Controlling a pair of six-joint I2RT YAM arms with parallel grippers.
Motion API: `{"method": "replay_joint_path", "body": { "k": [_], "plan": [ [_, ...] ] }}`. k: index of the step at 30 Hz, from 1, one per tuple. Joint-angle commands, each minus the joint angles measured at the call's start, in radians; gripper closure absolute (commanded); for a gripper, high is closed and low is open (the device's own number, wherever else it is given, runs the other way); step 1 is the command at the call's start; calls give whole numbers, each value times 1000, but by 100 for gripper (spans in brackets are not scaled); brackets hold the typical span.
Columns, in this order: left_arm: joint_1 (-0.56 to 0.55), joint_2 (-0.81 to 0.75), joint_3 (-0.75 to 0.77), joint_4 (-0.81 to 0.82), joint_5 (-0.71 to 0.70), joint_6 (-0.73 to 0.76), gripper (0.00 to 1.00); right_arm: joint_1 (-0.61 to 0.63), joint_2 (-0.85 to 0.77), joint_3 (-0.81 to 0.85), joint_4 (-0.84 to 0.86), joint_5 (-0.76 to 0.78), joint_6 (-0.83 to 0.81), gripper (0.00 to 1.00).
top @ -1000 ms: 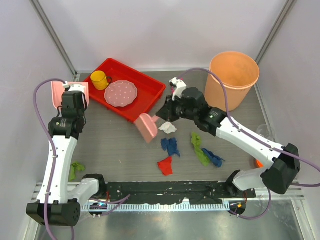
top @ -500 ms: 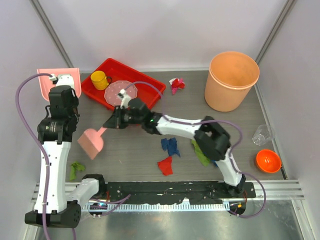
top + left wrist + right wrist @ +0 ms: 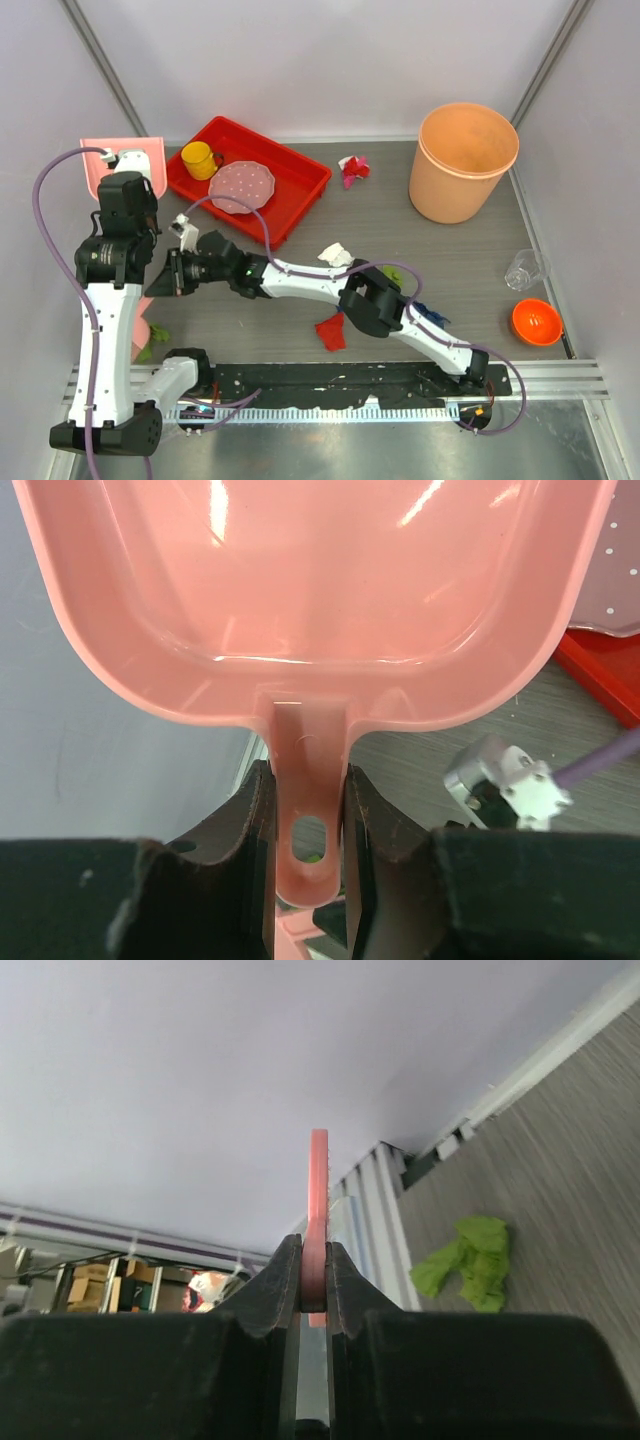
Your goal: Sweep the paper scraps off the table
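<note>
1. The paper scraps (image 3: pixel 335 255) are scattered over the desk (image 3: pixel 380 212). A white scrap and a red scrap (image 3: pixel 330 331) lie near the middle, and a blue scrap (image 3: pixel 430 316) is partly hidden under the right arm. A magenta scrap (image 3: pixel 352 168) lies at the far side beside the red tray (image 3: pixel 300 190), and a green scrap (image 3: pixel 470 1260) lies close to the left rail.
2. No scrap is seen inside the pink dustpan (image 3: pixel 310 580). It is held raised at the far left corner, with the left claw (image 3: pixel 308 815) clamped on its handle.
3. The right claw (image 3: pixel 313 1275) is closed on a thin pink piece seen edge-on, judged to be the brush (image 3: pixel 318 1190). The right arm is stretched across to the left side, near the green scrap.
4. The step in hand is judged to be the approach to the green scrap, with the sweeping barely begun and every scrap on the desk.
5. For the next move, the brush would have to sweep the green scrap to the right, and the dustpan stay raised. Care is called for, since the two arms are crowded together there.
</note>
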State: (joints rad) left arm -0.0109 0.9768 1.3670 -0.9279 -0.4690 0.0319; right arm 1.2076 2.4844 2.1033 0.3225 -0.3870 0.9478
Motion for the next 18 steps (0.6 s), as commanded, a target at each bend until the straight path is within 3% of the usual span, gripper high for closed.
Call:
{"method": "replay_joint_path", "body": {
  "k": [1,10,18],
  "plan": [
    [6,-16,14,12,15,-7,100,12,70,125,-200,100,-66,99],
    [6,-21,9,6,29,-3,100,17,32,163,-491,428,-280,99],
    [6,-21,-12,12,69,48,100,-14,-318,-336,-439,516,-348,99]
  ]
}}
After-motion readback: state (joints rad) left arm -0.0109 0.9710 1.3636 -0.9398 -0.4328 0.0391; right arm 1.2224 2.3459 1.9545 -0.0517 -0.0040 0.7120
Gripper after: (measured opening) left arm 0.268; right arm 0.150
